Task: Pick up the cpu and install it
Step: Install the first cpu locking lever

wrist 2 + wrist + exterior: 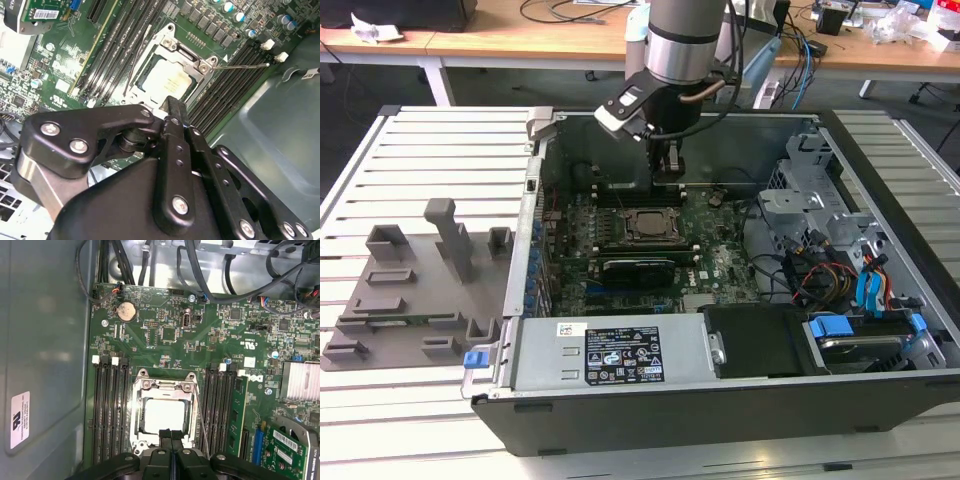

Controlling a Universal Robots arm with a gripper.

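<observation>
Table (420, 150) of pale slats carries everything in the exterior view; an open computer case (720, 405) sits on it, with a grey fixture block (410, 290) at nine o'clock from the case; the arm (685, 35) hangs in from twelve o'clock over the green motherboard (720, 265); its gripper (666, 165) hovers above the board, at twelve o'clock of the socket frame (642, 225); in both wrist views the black fingers (162, 436) are pressed together, clenched on nothing; the cpu (162, 412) lies flat inside the socket frame, pale top up, between banks of memory slots (107, 410); the fingertips sit over the frame's edge, not gripping the chip.
</observation>
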